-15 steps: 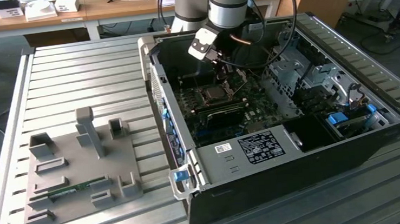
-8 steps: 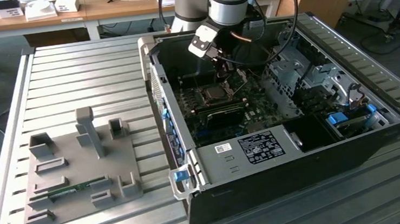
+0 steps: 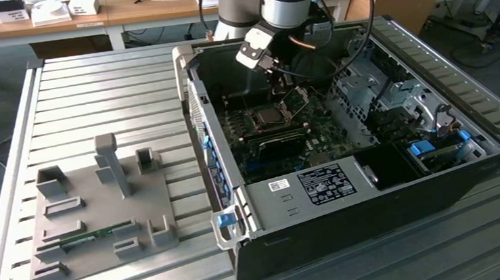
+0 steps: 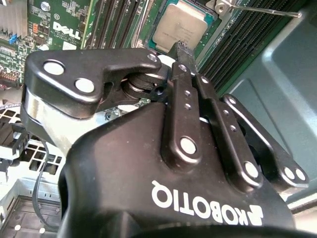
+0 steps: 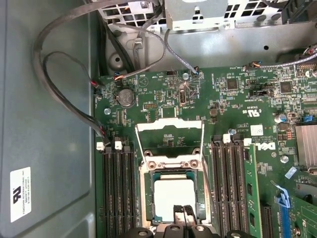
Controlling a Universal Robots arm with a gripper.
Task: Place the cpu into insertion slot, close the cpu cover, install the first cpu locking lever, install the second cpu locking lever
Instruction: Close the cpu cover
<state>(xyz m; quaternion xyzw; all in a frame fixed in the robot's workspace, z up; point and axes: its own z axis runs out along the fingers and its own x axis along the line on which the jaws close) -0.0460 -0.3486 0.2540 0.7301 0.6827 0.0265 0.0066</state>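
**A:** Two questions: how does the tool (image 5: pixel 184 214) stand, and where is the cpu (image 5: pixel 173 196)?

**B:** Its tips are drawn together, with nothing clamped between them that I can make out. They hover above one edge of the cpu; both wrist views show them right over the chip's rim.

**A:** And the chip itself?

**B:** Lying flat inside the insertion slot (image 5: pixel 145 191), with the silvery rim around it.

**A:** Cover down?

**B:** No. The cpu cover (image 5: pixel 168 125) stands open on the side of the slot away from the tool, and green board shows through its window.

**A:** Further out?

**B:** Long memory slots (image 5: pixel 119 188) flank the socket on both sides. The board sits in the black computer case (image 3: pixel 375 217), which lies open on the slatted metal worktop (image 3: pixel 93 106).
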